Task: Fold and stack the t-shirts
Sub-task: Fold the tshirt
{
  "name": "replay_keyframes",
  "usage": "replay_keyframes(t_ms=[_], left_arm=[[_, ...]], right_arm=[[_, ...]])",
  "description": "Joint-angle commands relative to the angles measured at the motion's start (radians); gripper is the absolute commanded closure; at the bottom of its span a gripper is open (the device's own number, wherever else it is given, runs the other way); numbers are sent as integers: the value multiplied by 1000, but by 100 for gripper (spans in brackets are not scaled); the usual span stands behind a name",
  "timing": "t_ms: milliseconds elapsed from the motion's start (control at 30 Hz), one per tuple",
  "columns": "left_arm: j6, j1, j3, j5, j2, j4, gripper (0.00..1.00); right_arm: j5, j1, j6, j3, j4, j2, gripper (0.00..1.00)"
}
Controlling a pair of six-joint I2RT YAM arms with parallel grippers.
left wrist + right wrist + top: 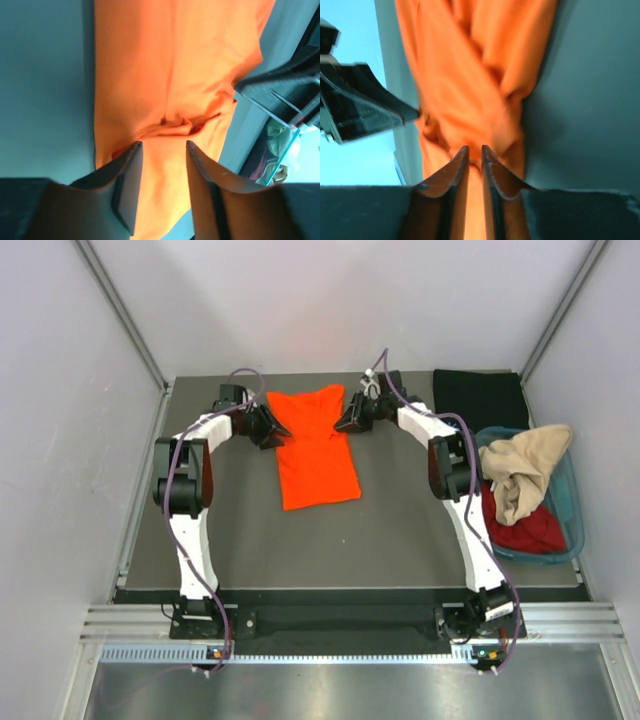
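The bright orange t-shirt [315,450] lies on the dark table, folded into a long strip running front to back. My left gripper [268,428] is at the strip's far left edge. In the left wrist view its jaws [162,145] stand open over the orange cloth [170,65]. My right gripper [350,420] is at the far right edge. Its jaws [475,148] are nearly together, with a bunched fold of the orange cloth [470,65] running into the narrow gap. A black t-shirt [480,398] lies folded at the back right.
A teal plastic tub [575,510] stands at the table's right edge. A beige t-shirt [525,470] hangs over its rim and a dark red one [530,532] lies inside. Grey walls close in the left, right and back sides.
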Motion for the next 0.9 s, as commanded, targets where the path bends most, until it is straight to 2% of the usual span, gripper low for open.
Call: replay_keyframes(t_ms=[0,33,133,200,233,333,533,733,867], left_arm=[[74,7,70,-39,-127,-101,54],[86,6,68,-68,-148,-125,52],[144,6,25,-108,-242,-190,40],[167,6,-54,-139,-328,-211,30],[169,4,-129,-141,-358,-212,28],[161,-5,-287,-112,-467,-204,25],[95,-31,-594,-62,-644,-153,25],[-29,-48,-739,-90,-713,-123,25],[-113,-50,-776,-88,-684,-109,27]], right_arm=[[18,-25,-177,-8,-183,-217,76],[37,-41,-203,-23,-216,-245,59],[66,-71,-248,-135,-249,-358,41],[64,-74,-268,-231,-265,-429,35],[58,-74,-277,-288,-285,-447,31],[23,-71,-323,-418,-299,-521,29],[-48,-66,-355,-685,-250,-657,30],[-69,-54,-328,-912,-146,-728,33],[-107,-48,-265,-1006,-57,-733,37]])
